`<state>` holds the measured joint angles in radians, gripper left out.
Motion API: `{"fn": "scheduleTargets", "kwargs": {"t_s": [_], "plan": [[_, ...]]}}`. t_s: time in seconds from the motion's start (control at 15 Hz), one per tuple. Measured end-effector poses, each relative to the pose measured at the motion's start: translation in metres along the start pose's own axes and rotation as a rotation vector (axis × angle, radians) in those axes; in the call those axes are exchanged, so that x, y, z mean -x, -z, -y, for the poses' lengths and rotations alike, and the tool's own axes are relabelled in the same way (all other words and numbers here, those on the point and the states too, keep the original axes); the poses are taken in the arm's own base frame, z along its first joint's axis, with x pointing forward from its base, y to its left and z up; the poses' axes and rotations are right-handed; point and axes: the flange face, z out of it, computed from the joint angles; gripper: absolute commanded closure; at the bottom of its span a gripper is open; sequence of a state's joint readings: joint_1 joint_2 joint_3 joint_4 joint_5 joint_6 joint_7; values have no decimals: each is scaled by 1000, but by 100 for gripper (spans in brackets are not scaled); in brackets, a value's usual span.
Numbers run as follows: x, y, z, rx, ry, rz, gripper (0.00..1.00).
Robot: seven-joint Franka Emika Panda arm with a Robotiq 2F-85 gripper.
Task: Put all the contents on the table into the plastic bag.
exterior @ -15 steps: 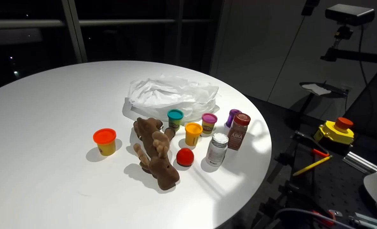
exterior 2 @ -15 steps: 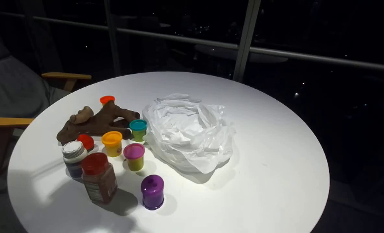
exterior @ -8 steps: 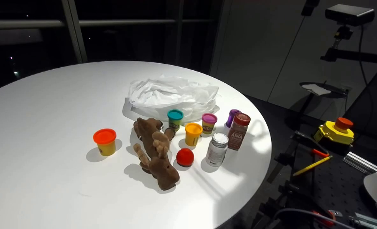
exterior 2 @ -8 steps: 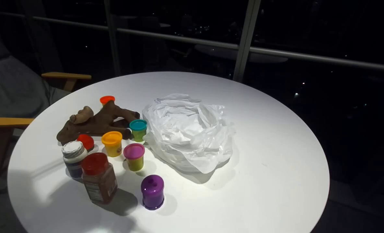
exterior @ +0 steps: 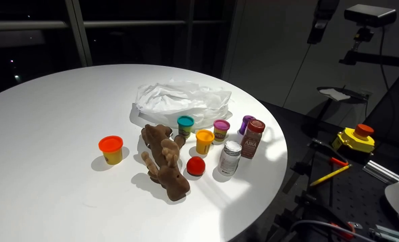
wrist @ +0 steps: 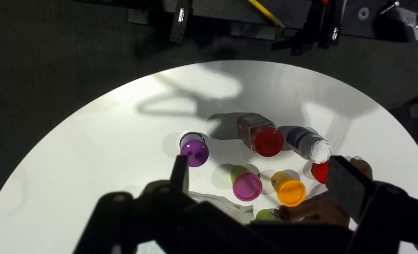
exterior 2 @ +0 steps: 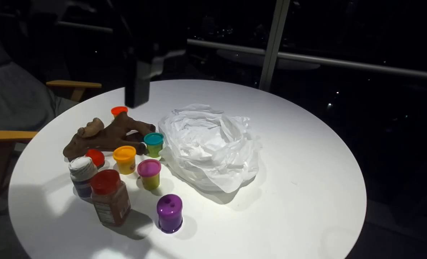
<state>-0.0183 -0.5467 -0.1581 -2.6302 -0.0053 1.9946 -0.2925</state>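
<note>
The brown plush moose [exterior: 158,150] lies on the round white worktop [exterior: 55,114] near the crinkled white plastic bag [exterior: 182,101], its long axis leading away, head [exterior: 176,186] outermost. Differently from earlier, a black fingertip [exterior 2: 137,88] is seen in an exterior view. The jaws stand wide apart, holding nothing. The antlers [exterior: 170,152] look paler.

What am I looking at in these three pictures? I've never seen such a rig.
The machine is a one-armed robot. Two pictures come from cameras standing outside it; the wrist view is taken from its wrist, looking down past its gripper, which is open and holds nothing. On the round white table are a crumpled plastic bag, a brown plush toy, a round red object, a purple container, a red-capped jar, a white-capped bottle, a red-orange-lidded tub, a teal-lidded tub, a yellow-lidded tub and a pink-lidded tub.
</note>
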Motion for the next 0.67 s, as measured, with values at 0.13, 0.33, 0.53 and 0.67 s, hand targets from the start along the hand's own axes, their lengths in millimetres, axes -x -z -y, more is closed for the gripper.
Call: {"fn": "scheduleTargets", "kwargs": {"t_s": [0.13, 0.33, 0.53, 0.67], "plan": [[-9, -29, 2, 28, 1, 5, 0], [-22, -76, 4, 58, -13, 14, 0], [-33, -117, 4, 91, -23, 1, 0], [-40, -142, 2, 119, -29, -25, 0]]}}
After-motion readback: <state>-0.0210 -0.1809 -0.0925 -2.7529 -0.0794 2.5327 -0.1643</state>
